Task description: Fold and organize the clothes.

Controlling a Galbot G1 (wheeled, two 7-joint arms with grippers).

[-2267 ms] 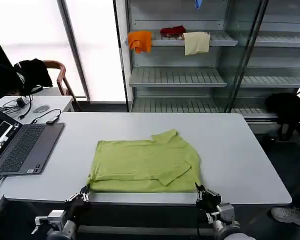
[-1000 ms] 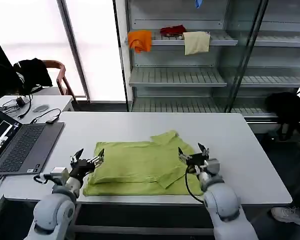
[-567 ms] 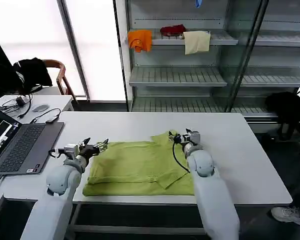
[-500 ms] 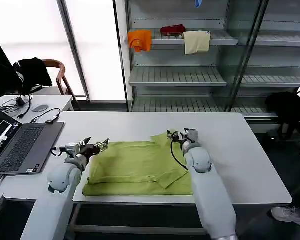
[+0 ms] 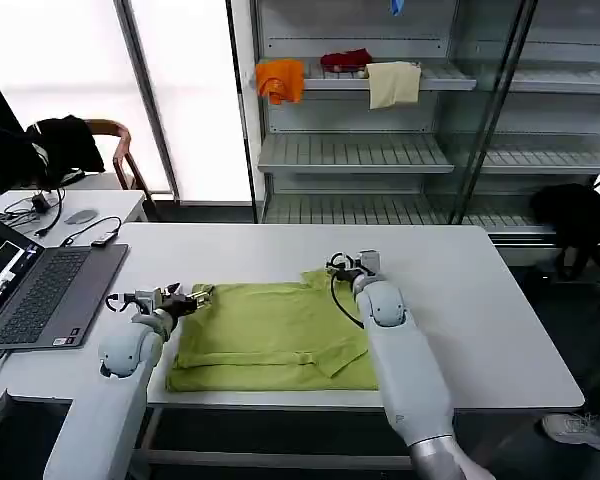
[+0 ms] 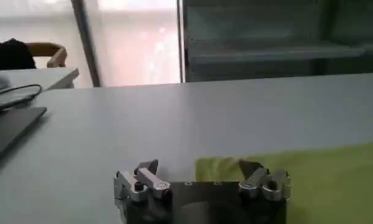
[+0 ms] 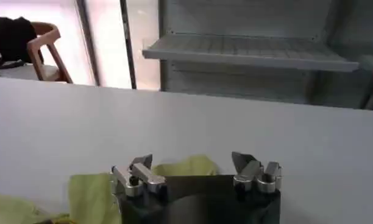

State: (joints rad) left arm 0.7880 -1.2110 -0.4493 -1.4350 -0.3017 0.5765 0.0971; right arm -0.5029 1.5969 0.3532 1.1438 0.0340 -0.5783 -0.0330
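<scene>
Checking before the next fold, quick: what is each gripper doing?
Left gripper: open, at the T-shirt's far left corner.
Right gripper: open, at its far right corner.

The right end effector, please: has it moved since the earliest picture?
Yes. The right end effector went from the table's near edge toward the shelves, to the T-shirt's far edge.

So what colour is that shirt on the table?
Lime green, plain on the side showing; the shirt shows best in the head view.
</scene>
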